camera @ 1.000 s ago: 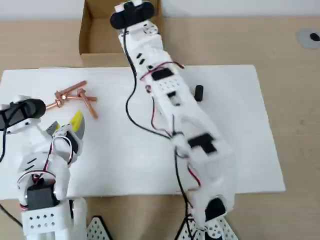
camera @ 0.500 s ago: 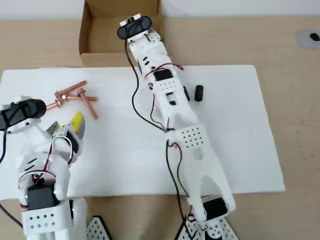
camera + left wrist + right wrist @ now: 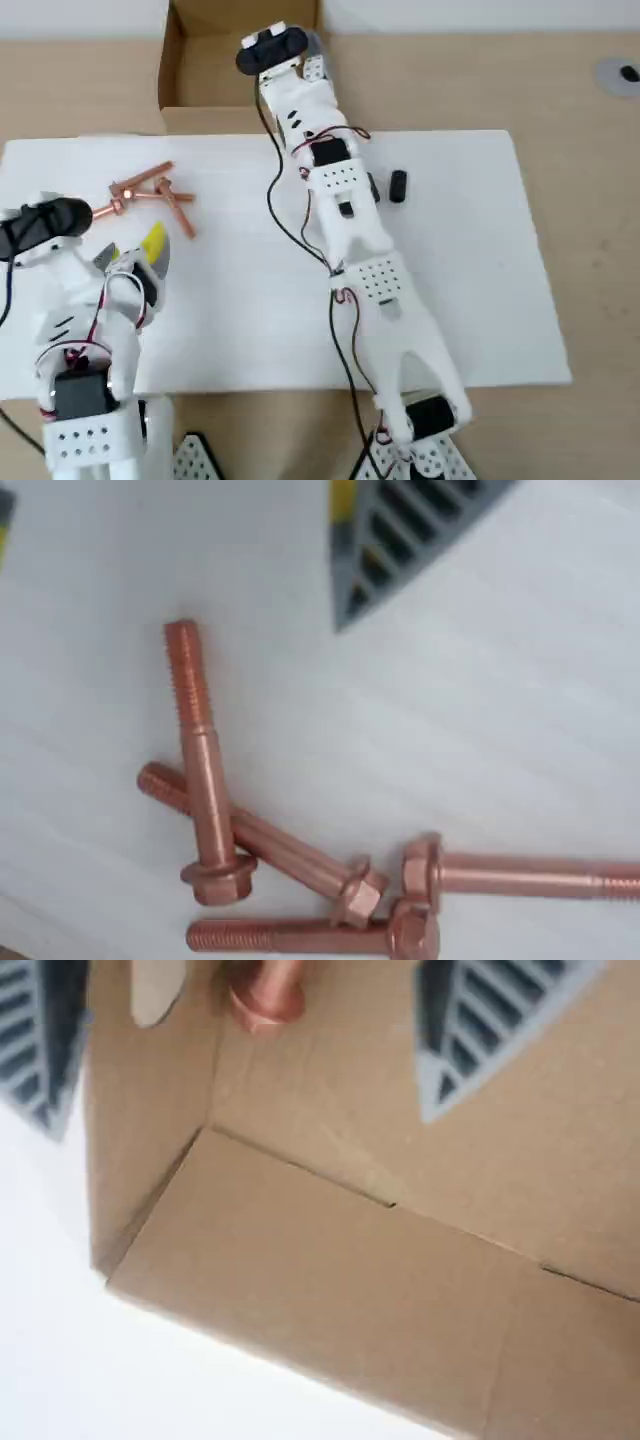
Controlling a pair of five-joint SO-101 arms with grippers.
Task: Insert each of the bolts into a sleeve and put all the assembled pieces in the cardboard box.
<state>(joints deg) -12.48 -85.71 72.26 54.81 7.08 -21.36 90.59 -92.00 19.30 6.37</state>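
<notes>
Right gripper (image 3: 242, 1122) gapes over cardboard box (image 3: 300, 1290); bolt (image 3: 265, 1000) cut off.

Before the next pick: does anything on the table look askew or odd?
The four bolts lie in a tangled heap on the white mat, one crossed over another, heads bunched together. Nothing else stands out.

I see the right jaws spread wide inside the cardboard box (image 3: 330, 1290), a copper bolt (image 3: 266, 998) head between them
</notes>
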